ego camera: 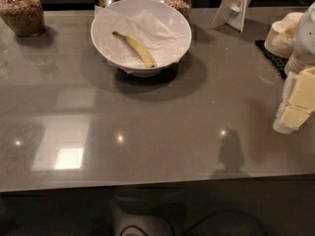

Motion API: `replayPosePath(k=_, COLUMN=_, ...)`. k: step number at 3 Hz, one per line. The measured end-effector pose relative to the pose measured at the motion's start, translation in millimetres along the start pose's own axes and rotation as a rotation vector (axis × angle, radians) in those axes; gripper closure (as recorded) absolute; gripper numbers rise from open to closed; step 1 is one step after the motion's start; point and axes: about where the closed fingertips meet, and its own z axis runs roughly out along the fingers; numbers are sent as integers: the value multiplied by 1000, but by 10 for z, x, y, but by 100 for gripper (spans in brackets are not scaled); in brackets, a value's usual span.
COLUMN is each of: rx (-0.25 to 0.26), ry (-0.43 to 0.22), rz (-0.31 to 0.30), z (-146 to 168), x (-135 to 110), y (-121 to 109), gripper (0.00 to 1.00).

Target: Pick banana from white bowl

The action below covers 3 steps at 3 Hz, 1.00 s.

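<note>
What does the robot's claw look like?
The claw, at the right edge of the view over the grey table, is blocky: pale-yellow pieces on a white casing. The arm above it is smooth, rounded white. No cables or markings show.

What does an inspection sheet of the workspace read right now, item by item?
Surface: grey glossy counter, light reflections on it, no spills seen.
Job's things: banana lies in the white bowl on crumpled paper lining, stem end toward rear left.
Clutter: three glass jars along the back; white stand; stacked beige bowls on a black mat.
Grippers: gripper at the right edge, well apart from the bowl.
Cables: dark loop below the front edge, possibly a cable; cannot tell.
Surroundings: dark, nothing seen.
</note>
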Motion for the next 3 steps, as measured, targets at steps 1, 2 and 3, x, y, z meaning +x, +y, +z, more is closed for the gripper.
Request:
replayPosePath(k=1, rx=0, ry=-1, rz=0, z=1, x=-2, y=-1, gripper=0)
replayPosePath(k=2, rx=20, ry=-91, rz=6, z=77, x=-248, y=-102, gripper=0)
replayPosePath(k=3, rx=32, ry=-225, rz=15, z=210, x=-664, y=-277, gripper=0)
